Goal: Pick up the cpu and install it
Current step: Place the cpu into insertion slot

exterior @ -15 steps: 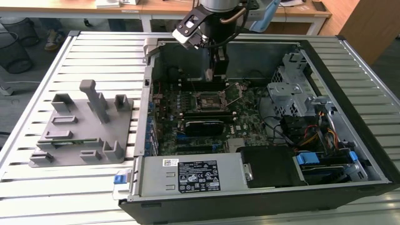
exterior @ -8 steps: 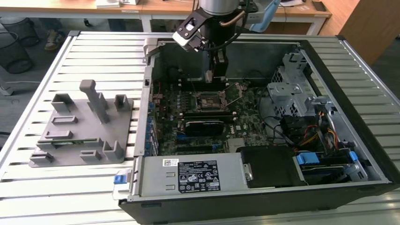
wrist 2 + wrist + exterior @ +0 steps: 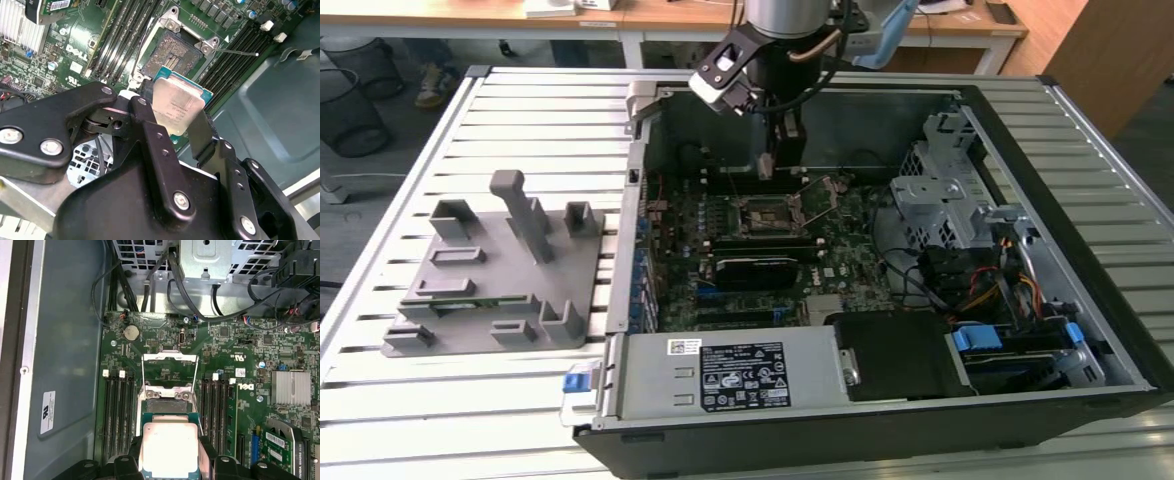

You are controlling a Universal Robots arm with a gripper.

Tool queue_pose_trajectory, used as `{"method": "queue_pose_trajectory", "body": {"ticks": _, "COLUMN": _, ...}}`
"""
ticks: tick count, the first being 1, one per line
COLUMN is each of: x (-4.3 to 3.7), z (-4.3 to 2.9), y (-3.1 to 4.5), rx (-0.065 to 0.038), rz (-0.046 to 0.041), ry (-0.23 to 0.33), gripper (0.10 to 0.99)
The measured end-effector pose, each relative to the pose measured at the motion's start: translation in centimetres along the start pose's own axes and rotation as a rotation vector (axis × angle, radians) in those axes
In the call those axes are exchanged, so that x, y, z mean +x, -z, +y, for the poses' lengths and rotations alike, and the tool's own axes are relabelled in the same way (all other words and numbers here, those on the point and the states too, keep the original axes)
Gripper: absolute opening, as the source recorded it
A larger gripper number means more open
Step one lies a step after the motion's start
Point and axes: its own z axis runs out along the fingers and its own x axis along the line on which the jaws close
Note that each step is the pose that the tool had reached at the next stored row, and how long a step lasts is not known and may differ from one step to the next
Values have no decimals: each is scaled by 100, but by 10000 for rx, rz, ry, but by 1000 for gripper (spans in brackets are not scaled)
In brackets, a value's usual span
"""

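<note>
Evidently partway through the install: on the exterior view's left, a grey plastic fixture [image 3: 494, 270] with upright blocks stands on the slatted counter [image 3: 520, 110]. Just beside it lies the opened computer case [image 3: 854, 440], its motherboard [image 3: 687, 250] facing up. The arm reaches down into the middle of the case, and its gripper [image 3: 769, 165] hangs over the far part of the board, near the black-framed socket [image 3: 765, 217].

Both wrist views show what it carries. The cpu [image 3: 177, 107] is pinched by opposite edges between the two black fingers [image 3: 145, 125], the gripper [image 3: 175, 125] still wide around it, with the chip's silver-white top in plain sight. In the first wrist view the cpu [image 3: 167, 450] sits in the gripper [image 3: 169, 455] just short of the socket [image 3: 167, 395], whose bed lies bare and whose metal load plate [image 3: 169, 357] is swung open. How high the chip rides above the board cannot be told.

On the exterior view's right, a metal drive cage [image 3: 947, 190] and a tangle of cables [image 3: 987, 290] fill that end of the case.

By this evidence the pick-up is done. The seating is not: the chip is apart from the socket, and the plate is not yet closed.
</note>
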Motion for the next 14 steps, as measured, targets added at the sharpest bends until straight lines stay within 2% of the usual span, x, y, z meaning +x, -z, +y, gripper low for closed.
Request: {"method": "queue_pose_trajectory", "body": {"ticks": 14, "x": 9, "z": -6, "y": -97, "rx": 1, "rz": -1, "ry": 1, "gripper": 525}}
